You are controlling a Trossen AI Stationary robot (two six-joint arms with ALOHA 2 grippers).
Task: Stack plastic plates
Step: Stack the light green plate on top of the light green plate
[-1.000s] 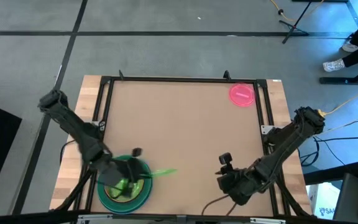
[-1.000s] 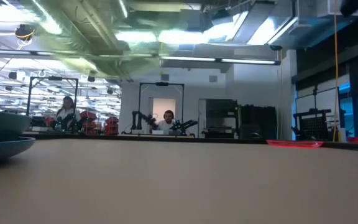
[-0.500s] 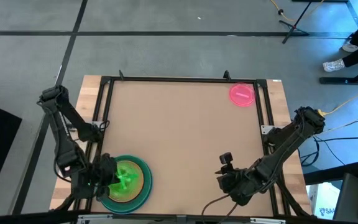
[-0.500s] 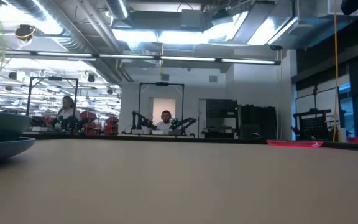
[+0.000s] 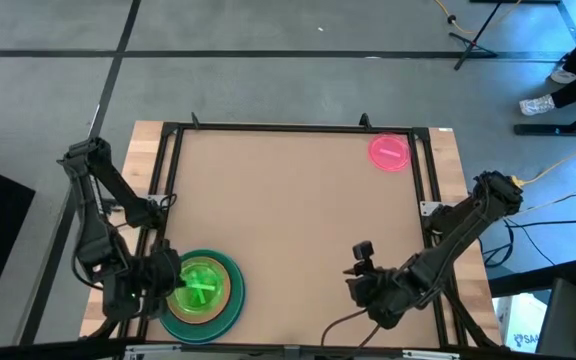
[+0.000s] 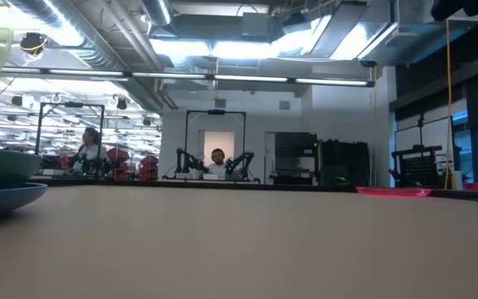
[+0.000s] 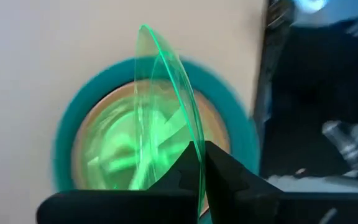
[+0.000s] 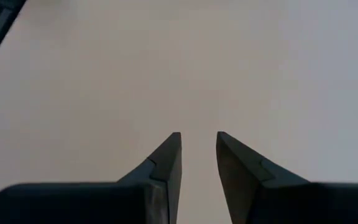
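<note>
1. The left hand (image 7: 197, 165) is gripping a small see-through green plate (image 7: 166, 106) by its rim, holding it on edge, tilted, above the stack (image 5: 200, 290) at the near left corner of the surface (image 5: 288, 220).
2. The stack is sitting with a large blue plate (image 5: 230, 310) at the bottom; a green rim and a tan-looking plate are showing above it, and bright green see-through plates (image 5: 204, 284) are lying on top. How many small green ones are already down I cannot tell.
3. The held plate is not yet lying flat on the pile; in the left wrist view it is standing nearly upright over the centre of the stack.
4. The right hand (image 8: 197, 149) is waiting over bare surface near the front right, holding nothing, its fingers parted by a narrow gap.
5. A small pink plate (image 5: 389, 152) is lying alone near the far right corner, well apart from the stack.
6. Judgement on progress: most of the work appears done. Remaining, as far as can be seen, are laying the held green plate flat on the pile and bringing the pink plate across to finish.
</note>
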